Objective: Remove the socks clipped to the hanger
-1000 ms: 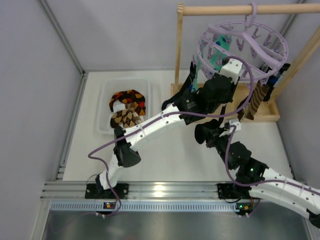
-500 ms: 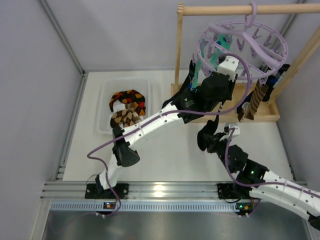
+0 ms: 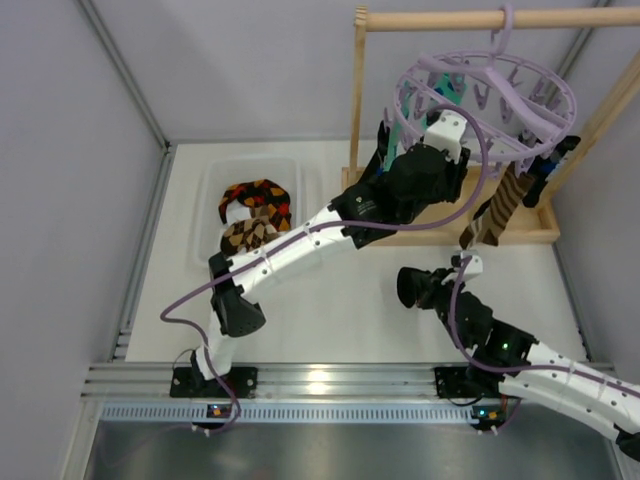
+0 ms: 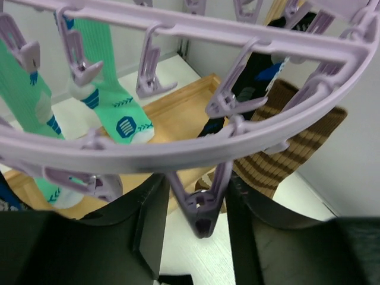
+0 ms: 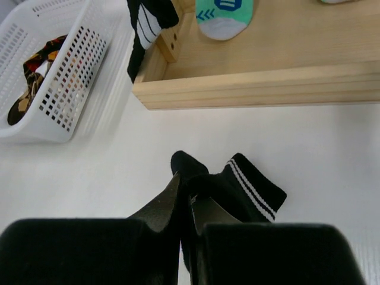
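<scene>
Right wrist: right gripper [image 5: 185,193] tight on soft black sock [image 5: 252,185]; left gripper [image 4: 195,189] agape around lavender plastic clip [image 4: 199,218].

We can't make out the left pincer [image 4: 198,190] from above: its wrist and the hanger [image 3: 487,100] cover it. In its own view the fingers are dark blurs cut by the btm edge. The right arm [image 3: 560,375] runs off the btm-right corner.

Left wrist view: the hanger is cut at both sides. The black sock [image 4: 255,83] shows only in bits behind clips [image 4: 151,65], and the brown striped sock [image 4: 285,148] has its top behind the rim.

Right wrist view: the right pincer [image 5: 189,202] covers the near part of the black sock w/ white stripes [image 5: 240,187]. The basket [image 5: 59,89] is cut at left and top, its contents seen over its rim. The teal sock [image 5: 224,16] is cut by the top edge.
</scene>
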Robot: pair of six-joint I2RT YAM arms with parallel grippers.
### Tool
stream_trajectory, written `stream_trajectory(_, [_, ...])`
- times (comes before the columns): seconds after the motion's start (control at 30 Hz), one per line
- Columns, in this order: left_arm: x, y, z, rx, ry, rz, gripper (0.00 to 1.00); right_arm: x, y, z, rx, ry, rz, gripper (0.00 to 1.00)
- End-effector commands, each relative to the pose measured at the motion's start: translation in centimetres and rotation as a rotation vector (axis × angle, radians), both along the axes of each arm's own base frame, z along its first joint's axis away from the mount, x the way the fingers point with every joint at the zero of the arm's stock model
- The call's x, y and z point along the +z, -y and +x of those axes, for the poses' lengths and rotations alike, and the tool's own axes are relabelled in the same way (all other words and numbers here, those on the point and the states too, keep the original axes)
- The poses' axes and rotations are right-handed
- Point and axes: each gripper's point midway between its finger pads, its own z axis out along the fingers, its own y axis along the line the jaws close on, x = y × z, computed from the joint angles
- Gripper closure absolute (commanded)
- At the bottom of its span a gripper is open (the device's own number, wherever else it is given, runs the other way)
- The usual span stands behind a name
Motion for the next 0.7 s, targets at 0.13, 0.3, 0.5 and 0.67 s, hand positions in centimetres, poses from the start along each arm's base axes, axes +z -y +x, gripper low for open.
stream_trajectory(0.13, [3.1,-5.0,-1.0,0.055,0.043,-0.026,0.33,3.8,0.6,0.4,-0.028,0.054,-0.053,1.00])
stream_trajectory(0.3, [1.4,-11.1,-1.9,0.165,0.044,0.056,0.02,5.0,0.1,0.9,-0.023,0.077,-0.081,1.00])
stream_trajectory(0.5, [-1.1,-22.6,-3.1,0.464,0.019,0.116,0.02,7.3,-3.0,1.6,0.088,0.119,-0.150,1.00])
stream_trajectory(0.67, [-3.2,-30.9,-5.2,0.578,-0.081,0.085,0.02,10.7,-8.5,2.7,0.249,0.181,-0.186,1.00])
